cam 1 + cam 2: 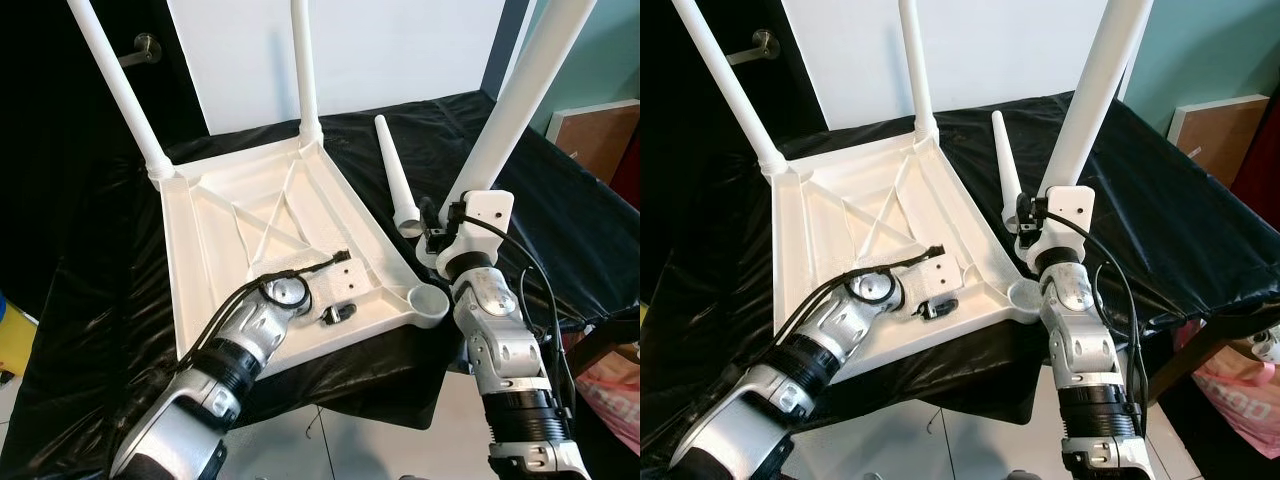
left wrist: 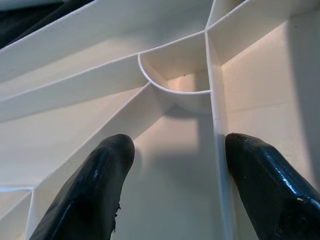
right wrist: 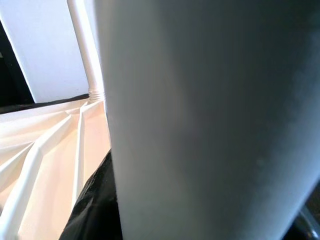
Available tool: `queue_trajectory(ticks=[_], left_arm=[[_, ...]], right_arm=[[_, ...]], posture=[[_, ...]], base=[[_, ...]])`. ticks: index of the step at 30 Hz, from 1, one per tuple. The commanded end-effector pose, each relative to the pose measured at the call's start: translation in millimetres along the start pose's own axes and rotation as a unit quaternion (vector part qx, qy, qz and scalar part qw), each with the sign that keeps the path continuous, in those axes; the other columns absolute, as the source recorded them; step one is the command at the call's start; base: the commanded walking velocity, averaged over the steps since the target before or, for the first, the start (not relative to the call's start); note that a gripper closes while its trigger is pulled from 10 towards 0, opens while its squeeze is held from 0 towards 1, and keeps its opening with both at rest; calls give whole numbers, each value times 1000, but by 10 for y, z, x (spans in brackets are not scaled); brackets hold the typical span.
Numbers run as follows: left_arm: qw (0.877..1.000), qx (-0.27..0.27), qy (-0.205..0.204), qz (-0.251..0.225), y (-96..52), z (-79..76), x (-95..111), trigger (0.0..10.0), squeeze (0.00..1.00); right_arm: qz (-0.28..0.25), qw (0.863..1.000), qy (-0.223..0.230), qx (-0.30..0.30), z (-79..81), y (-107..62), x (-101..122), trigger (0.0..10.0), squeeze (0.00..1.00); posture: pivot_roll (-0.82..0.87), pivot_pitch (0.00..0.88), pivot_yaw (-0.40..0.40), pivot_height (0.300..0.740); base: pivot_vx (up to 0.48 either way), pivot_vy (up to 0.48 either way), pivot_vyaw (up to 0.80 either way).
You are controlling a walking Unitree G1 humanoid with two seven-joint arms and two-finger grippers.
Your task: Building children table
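Leg [image 1: 525, 95] clamped in right gripper [image 1: 455, 215] slants up-right; left gripper [image 2: 175, 165], fingers spread, rests inside upturned tabletop [image 1: 215, 270].

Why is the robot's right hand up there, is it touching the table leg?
Touching. Right eye view shows the right gripper closed around the held table leg.

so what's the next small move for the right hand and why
Probably carry the leg toward the robot and down, so its lower end stands over the empty socket. The right hand holds that leg tilted, its end behind the socket at the tabletop's near right corner. The left hand rests open on the tabletop's underside, which may steady it. A spare leg lies alongside.
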State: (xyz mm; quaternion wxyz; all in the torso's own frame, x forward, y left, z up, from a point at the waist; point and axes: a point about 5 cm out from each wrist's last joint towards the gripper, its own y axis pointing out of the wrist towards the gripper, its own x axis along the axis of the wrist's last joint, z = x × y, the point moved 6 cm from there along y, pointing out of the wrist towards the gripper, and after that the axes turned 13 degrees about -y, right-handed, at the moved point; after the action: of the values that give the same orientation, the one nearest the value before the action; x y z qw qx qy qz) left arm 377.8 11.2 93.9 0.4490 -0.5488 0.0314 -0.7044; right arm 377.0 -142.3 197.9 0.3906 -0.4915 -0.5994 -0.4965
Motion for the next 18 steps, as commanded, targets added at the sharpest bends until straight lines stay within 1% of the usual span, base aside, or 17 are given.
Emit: queue_trajectory(ticks=[1,5,6,7,8,9,10,11,12,14,15,16,17,18], left_arm=[[951,307,6,-47,-245,729,64,10000,0],[953,300,8,-48,-242,718,72,10000,0],[959,278,7,-61,-230,654,110,10000,0],[959,278,7,-61,-230,654,110,10000,0],[968,233,-20,-94,-211,522,213,10000,0],[968,233,-20,-94,-211,522,213,10000,0],[971,202,-38,-119,-211,434,292,10000,0],[974,153,-66,-155,-222,291,401,10000,0],[974,153,-66,-155,-222,291,401,10000,0],[970,73,-112,-203,-271,74,533,10000,0],[968,33,-118,-221,-311,-47,566,10000,0],[968,33,-118,-221,-311,-47,566,10000,0],[966,11,-118,-230,-334,-116,576,10000,0],[964,-21,-127,-233,-357,-209,562,10000,0]], right_arm=[[-9,1000,2,6,26,-3,56,10000,0],[-7,1000,2,6,21,-11,48,10000,0],[-3,1000,2,6,14,-25,25,10000,0],[-3,1000,2,6,14,-25,25,10000,0],[4,1000,1,9,17,-45,-7,10000,0],[4,1000,1,9,17,-45,-7,10000,0],[8,1000,-1,12,20,-58,-29,10000,0],[12,1000,-5,16,29,-73,-59,10000,0],[12,1000,-5,16,29,-73,-59,10000,0],[13,999,-16,24,47,-95,-93,10000,0],[15,999,-19,27,55,-110,-113,10000,0],[15,999,-19,27,55,-110,-113,10000,0],[16,999,-19,28,59,-120,-124,10000,0],[18,999,-20,30,69,-136,-145,10000,0]], posture=[[-230,21,47,740],[-235,28,50,740],[-236,34,52,740],[-236,34,52,740],[-229,42,50,740],[-229,42,50,740],[-229,42,50,740],[-225,44,49,740],[-225,44,49,740],[-224,45,50,740],[-221,45,50,740],[-221,45,50,740],[-221,45,50,740],[-218,46,50,740]], base=[[0,0,0],[0,0,0],[0,0,0],[0,0,0],[0,0,0],[0,0,0],[0,0,0],[0,0,0],[0,0,0],[0,0,0],[0,0,0],[0,0,0],[0,0,0],[0,0,0]])
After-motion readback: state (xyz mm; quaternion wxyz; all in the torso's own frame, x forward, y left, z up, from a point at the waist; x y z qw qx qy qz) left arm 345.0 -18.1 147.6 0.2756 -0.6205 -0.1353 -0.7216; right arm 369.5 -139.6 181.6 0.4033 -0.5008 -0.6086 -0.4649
